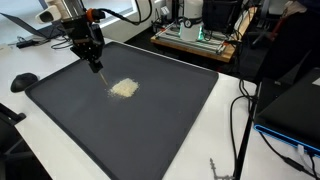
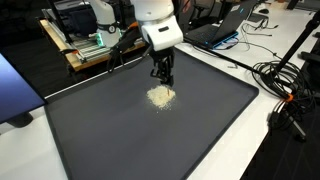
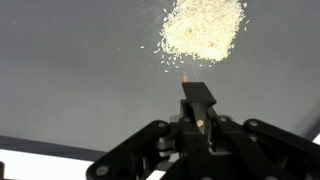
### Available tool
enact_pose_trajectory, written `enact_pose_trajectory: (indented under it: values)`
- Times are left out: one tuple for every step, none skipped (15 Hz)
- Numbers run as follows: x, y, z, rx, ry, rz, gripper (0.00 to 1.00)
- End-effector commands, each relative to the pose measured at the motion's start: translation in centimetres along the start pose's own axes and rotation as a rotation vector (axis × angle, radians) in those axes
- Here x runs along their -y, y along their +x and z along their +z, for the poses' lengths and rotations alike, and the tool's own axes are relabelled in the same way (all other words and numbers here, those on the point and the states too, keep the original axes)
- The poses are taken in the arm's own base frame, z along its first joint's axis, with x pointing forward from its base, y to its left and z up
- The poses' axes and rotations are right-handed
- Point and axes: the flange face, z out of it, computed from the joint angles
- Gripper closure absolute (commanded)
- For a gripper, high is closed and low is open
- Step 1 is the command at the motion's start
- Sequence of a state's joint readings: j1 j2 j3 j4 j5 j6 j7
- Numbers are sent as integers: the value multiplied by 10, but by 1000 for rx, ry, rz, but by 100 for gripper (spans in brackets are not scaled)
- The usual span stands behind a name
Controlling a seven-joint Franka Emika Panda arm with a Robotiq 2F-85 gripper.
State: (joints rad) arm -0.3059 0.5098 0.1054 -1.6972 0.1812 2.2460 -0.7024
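Gripper clamped together on a thin stick. Grain pile lies near at its 12 o'clock, mid-mat on the worktop. Risk: a fast or deep sweep would scatter grains off the mat.

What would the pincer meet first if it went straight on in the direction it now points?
Probably the dark mat, just short of the pale grain pile; the pincer points down at it, and nothing lies between. Depth is unclear.
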Motion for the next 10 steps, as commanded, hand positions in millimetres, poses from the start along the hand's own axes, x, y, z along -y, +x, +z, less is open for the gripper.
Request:
enact_pose_trajectory:
  values:
    - [-4, -33, 3, -76, 48, 49, 97]
    - [-6, -42, 6, -97, 62, 69, 97]
    - [-9, -50, 9, -117, 70, 91, 97]
    - [-12, -59, 12, -140, 81, 115, 97]
    - [-15, -67, 16, -163, 95, 140, 97]
    - [-20, -77, 19, -194, 108, 171, 97]
    - [-25, -87, 20, -227, 125, 198, 97]
    - [-30, -97, 21, -264, 143, 228, 97]
    - [-35, -106, 21, -298, 163, 250, 97]
    - [-41, -114, 20, -324, 178, 264, 97]
